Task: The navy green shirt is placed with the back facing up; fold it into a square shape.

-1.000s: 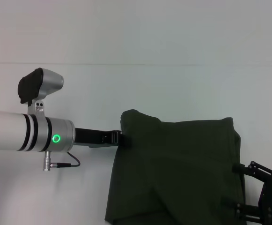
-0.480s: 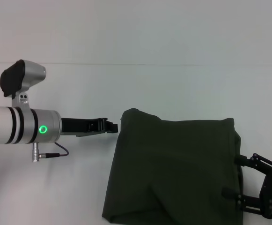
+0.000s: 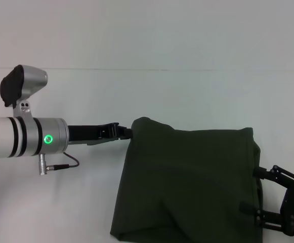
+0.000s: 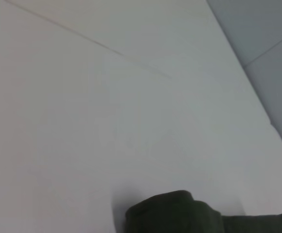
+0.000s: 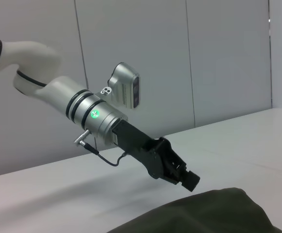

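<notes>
Head view crops the navy green shirt [image 3: 187, 182]; left end effector [image 3: 128, 132] grip unclear.

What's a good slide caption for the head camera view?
Left pincer reaching to the far left corner of the partly folded navy green shirt on the white table; right pincer at its right edge.
</notes>
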Controlling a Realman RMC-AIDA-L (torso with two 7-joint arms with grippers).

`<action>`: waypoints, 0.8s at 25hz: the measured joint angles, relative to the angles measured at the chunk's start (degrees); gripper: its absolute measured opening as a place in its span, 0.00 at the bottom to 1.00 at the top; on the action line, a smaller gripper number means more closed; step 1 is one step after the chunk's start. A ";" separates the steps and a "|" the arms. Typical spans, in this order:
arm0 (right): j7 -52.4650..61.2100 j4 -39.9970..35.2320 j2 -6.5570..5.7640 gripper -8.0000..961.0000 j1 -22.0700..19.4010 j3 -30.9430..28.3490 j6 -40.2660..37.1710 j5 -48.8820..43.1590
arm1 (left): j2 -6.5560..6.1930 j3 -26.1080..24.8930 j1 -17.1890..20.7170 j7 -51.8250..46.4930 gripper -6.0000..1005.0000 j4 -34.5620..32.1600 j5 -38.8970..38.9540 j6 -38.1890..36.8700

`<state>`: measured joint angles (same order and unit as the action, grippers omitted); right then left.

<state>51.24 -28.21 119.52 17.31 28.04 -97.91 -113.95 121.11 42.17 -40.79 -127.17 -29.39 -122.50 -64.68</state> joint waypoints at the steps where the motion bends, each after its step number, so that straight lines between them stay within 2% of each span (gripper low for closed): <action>1: 0.00 0.00 0.00 0.97 0.00 0.01 -0.02 -0.01 | 0.10 0.01 0.23 1.06 0.15 -0.03 0.83 -0.31; 10: 0.00 0.07 0.00 0.97 0.00 -0.01 -0.74 -0.30 | 0.46 0.43 0.35 2.41 0.20 0.04 1.12 0.37; 20: 0.00 0.09 0.09 0.97 0.00 0.22 -0.78 -0.24 | 0.77 0.55 0.94 2.85 0.62 0.04 0.77 3.21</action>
<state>51.24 -28.12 119.61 17.31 28.26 -98.70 -114.19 121.88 42.72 -39.85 -124.32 -29.35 -121.74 -61.48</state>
